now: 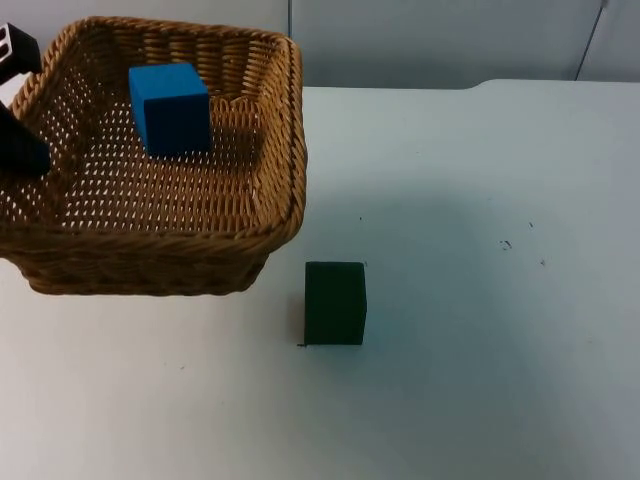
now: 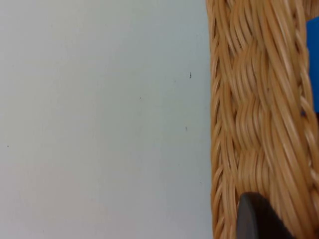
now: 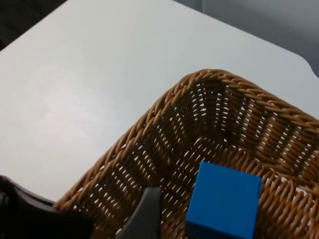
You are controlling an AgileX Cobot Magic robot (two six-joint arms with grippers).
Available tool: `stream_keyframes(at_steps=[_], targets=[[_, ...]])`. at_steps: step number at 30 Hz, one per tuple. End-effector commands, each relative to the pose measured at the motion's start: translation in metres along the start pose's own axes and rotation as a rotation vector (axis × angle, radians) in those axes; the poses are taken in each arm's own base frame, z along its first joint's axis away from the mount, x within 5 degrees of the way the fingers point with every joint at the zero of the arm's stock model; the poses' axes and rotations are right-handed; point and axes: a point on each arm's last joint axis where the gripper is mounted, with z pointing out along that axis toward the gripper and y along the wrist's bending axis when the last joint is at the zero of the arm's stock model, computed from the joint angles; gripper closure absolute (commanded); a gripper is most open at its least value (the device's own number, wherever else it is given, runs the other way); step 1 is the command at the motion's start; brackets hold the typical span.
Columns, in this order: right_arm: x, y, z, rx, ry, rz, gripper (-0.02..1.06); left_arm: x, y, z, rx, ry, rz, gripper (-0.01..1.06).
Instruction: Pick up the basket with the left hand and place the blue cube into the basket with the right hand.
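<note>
The wicker basket (image 1: pixel 255 215) is held at its left rim by my left gripper (image 1: pixel 18 135), which is shut on the weave. In the left wrist view one black fingertip (image 2: pixel 256 219) presses against the basket wall (image 2: pixel 249 114), with white table beside it. The blue cube (image 1: pixel 170 108) lies inside the basket near its back wall. The right wrist view looks down into the basket (image 3: pixel 164 129) at the blue cube (image 3: pixel 224 201), so my right gripper (image 3: pixel 145 219) is above the basket's rim and apart from the cube.
A dark green cube (image 1: pixel 335 303) stands on the white table (image 1: pixel 480 300), just right of the basket's front corner. The grey partition wall (image 1: pixel 450 40) closes the back.
</note>
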Motion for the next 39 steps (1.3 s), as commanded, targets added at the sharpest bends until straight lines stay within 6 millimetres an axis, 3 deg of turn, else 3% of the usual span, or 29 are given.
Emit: stream_keyframes(at_steps=[1,9,13,18,22,39], targets=[[-0.007,0.002,-0.017,0.0,-0.004,-0.029,0.16,-0.001,-0.003,-0.004,0.016,-0.017,-0.02,1.05],[-0.004,0.001,-0.04,0.008,0.087,-0.081,0.16,-0.004,0.0,-0.004,-0.018,-0.044,-0.005,1.05],[0.007,0.0,-0.051,0.005,0.096,-0.092,0.16,-0.005,0.002,-0.004,-0.037,-0.055,0.009,1.05],[0.033,-0.002,-0.073,-0.001,0.043,-0.094,0.16,-0.009,0.006,-0.004,-0.08,-0.097,0.027,1.05],[0.065,-0.005,-0.096,-0.011,0.0,-0.069,0.16,-0.01,0.01,-0.001,-0.112,-0.104,0.055,1.05],[0.127,-0.011,-0.145,-0.015,0.019,-0.029,0.17,-0.003,0.04,0.036,-0.222,-0.033,0.046,1.05]])
